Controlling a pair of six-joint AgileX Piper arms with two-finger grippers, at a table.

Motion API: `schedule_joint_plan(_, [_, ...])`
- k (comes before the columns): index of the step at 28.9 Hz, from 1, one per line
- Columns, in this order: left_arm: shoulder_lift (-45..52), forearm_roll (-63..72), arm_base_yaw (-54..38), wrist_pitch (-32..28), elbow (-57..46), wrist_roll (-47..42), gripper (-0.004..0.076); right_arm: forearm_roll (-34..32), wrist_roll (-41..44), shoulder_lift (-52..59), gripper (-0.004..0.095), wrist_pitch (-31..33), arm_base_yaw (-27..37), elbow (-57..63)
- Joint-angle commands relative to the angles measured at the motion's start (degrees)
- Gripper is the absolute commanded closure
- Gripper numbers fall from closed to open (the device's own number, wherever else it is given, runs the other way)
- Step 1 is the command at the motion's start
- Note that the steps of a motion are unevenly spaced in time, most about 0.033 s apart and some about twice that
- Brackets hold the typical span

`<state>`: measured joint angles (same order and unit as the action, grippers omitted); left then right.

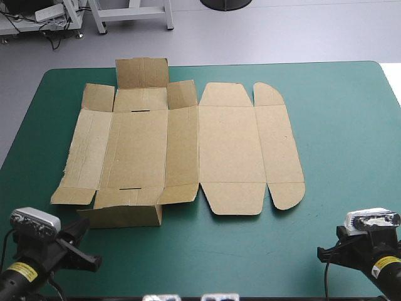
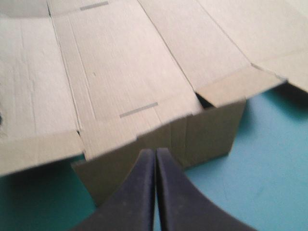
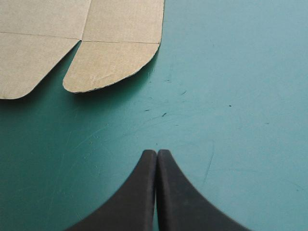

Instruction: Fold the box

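The box (image 1: 182,150) is lying mostly flat mid-table (image 1: 338,188); the left gripper (image 2: 155,153) at seven o'clock and right gripper (image 3: 157,153) at five are sitting pinched together, empty — the left likely needing to open before lifting the near flap (image 1: 122,216).

No legible txt; yellow wrist stickers (image 1: 22,271) too small.

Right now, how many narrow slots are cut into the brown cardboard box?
2. One slot by the far end of the brown cardboard box; the other slot by its near end, ahead of the left end effector. More may be hidden.
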<state>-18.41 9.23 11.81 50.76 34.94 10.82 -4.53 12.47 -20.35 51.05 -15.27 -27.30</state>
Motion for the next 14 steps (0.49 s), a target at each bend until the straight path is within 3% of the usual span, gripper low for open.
schedule_joint_plan(1, [-7.94, -4.31, 0.14, -7.13, 9.23, -0.76, 0.0734, -0.51, -0.44, -0.56, 0.0921, -3.57, 0.47, -1.31])
schedule_joint_plan(8, [-23.33, -14.51, 0.14, -10.68, 20.43, -0.53, 0.0734, -0.51, -0.44, -0.56, 0.0921, -3.57, 0.47, -1.31])
schedule_joint_plan(14, [-34.36, -18.94, 0.14, -18.96, 24.85, -0.77, 0.0734, -0.64, -0.44, -0.56, 0.0921, -3.57, 0.47, -1.31])
